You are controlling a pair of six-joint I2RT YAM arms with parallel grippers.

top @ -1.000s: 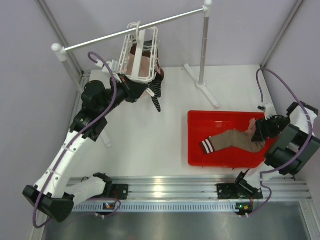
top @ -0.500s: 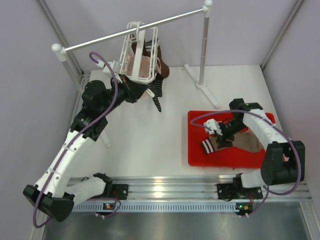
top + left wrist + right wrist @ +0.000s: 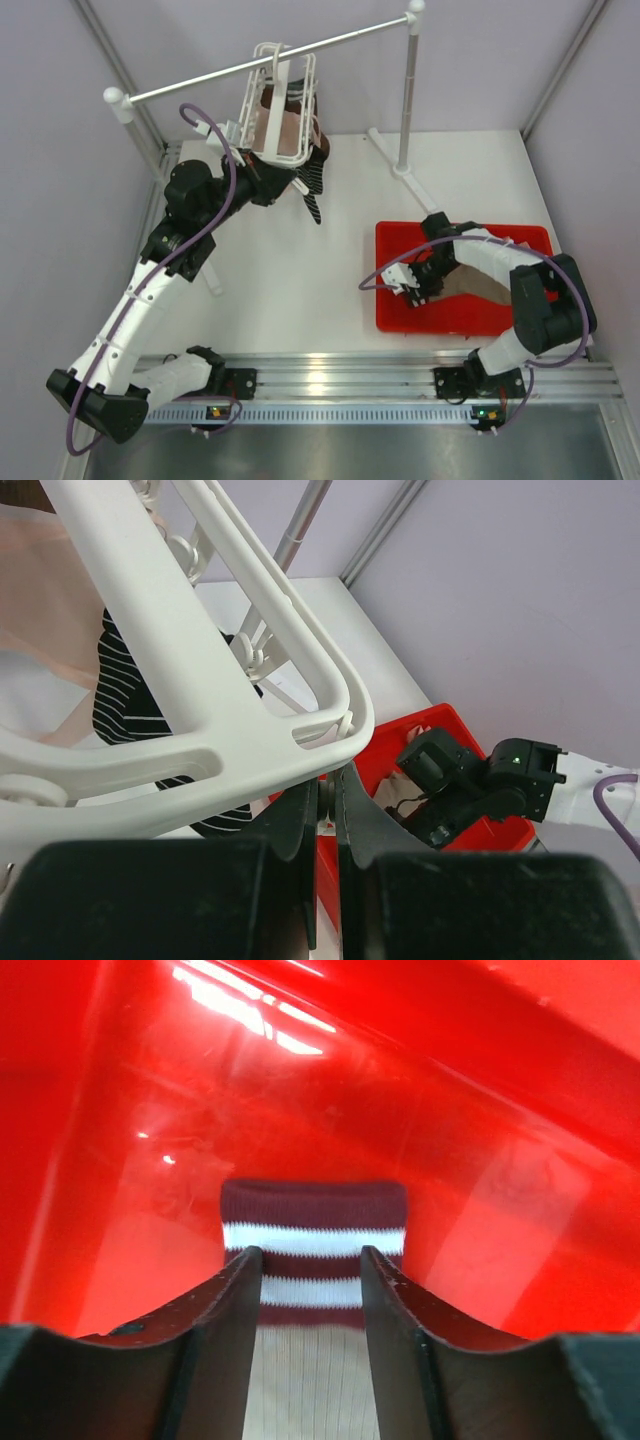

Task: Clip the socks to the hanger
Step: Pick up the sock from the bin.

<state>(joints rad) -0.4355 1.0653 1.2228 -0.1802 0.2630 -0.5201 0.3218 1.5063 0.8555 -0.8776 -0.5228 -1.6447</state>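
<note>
Two arms over one white flat table [image 3: 300, 270].

Long white metal rail on poles [image 3: 260, 62]: above and beyond the left fingers, crossing the far side.

Red rectangular plastic tray [image 3: 500, 230]: its floor and walls fill everything around the right fingers in the right wrist view.

White plastic lattice hanger [image 3: 283, 100]: hooked on the rail and tilted, with its lower edge down at the left fingers. From the left wrist, its frame [image 3: 150, 630] runs straight across above the fingertips, a rounded corner just over them.

Socks on the hanger: a pale pink one [image 3: 283, 128] inside the frame, beyond the left fingers, and a dark white-striped one [image 3: 312, 190] dangling beside them, towards the tray.

Taupe-brown sock with dark white-striped cuff [image 3: 478, 285]: flat on the tray floor. The cuff [image 3: 313, 1230] reaches just past the right fingertips and spreads wider than the gap between them; the ribbed body runs back between the fingers.

Left gripper [image 3: 327, 780]: dark fingers [image 3: 300, 820] pressed together, tips up against the underside of the hanger rim. Cannot tell whether anything is pinched.

Right gripper [image 3: 312, 1260]: fingers [image 3: 225, 1310] apart, low over the cuff, one on each side of its middle. Nothing clamped.
</note>
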